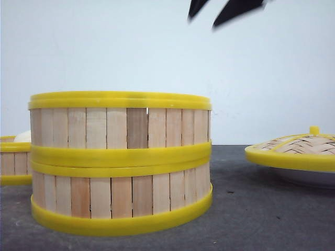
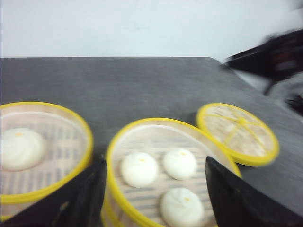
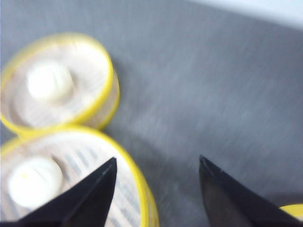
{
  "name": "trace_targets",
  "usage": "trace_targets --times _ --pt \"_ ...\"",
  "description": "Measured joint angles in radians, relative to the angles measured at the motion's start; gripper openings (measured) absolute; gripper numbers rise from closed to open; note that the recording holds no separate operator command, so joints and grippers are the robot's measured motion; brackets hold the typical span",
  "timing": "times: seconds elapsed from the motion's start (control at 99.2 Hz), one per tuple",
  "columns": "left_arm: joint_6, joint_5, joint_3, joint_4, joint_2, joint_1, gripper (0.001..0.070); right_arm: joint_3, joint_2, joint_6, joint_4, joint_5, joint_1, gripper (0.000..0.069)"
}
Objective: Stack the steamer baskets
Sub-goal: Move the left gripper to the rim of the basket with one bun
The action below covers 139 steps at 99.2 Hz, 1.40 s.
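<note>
Stack: two steamer baskets already sit one on the other at the middle of the table; the upper basket rests on the lower basket, rims meeting, with the seam looking slightly uneven toward the right.
Third basket: the single basket stands apart on the table, on the robot's left of the stack, only partly in the front view.
Contents, stack: in the left wrist view you see three white buns in the upper basket.
Contents, single basket: one white bun lies in it, rising near rim height in the front view.
Lid: the woven lid lies well to the right on a white plate, not on any basket.
Left fingers: your left gripper is spread wide, clear of the upper basket, and grips nothing.
Right fingers: your right gripper is open and empty, over the table beside the stack.
Risk, tipping: if you close on the single basket off-centre, it could tilt and the bun roll.
Risk, stack: a sideways nudge from the spread left fingers could shift the upper basket off its seam.
Risk, crushing: setting the third basket down skewed could press a rim onto the buns.
Risk, view: both wrist views are blurred, so judge clearances cautiously.
</note>
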Motion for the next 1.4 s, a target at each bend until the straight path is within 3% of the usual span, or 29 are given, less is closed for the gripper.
trace_targets --times 0.161,0.343,0.454,0.726,0.978,1.402 --pt "-0.001 -0.111 0.000 0.000 0.012 0.000 0.0390 0.000 -0.171 -0.010 -0.079 0.000 0.000 0.0332" --pt "-0.013 -0.363 0.003 0.016 0.128 0.001 0.0386 0.000 -0.283 -0.011 -0.132 0.000 0.000 0.0332" --pt "-0.012 -0.446 0.003 0.080 0.225 0.021 0.0386 0.000 -0.316 -0.013 -0.164 0.000 0.000 0.0332" --pt "-0.026 -0.453 0.003 0.242 0.517 0.167 0.0386 0.000 -0.343 -0.026 -0.246 -0.001 0.000 0.0332" --pt "-0.102 -0.335 0.068 0.287 0.778 0.337 0.0384 0.000 -0.343 -0.044 -0.257 -0.001 0.000 0.0332" --pt "-0.130 -0.294 0.130 0.241 1.055 0.433 0.0384 0.000 -0.343 -0.059 -0.258 -0.001 0.000 0.0332"
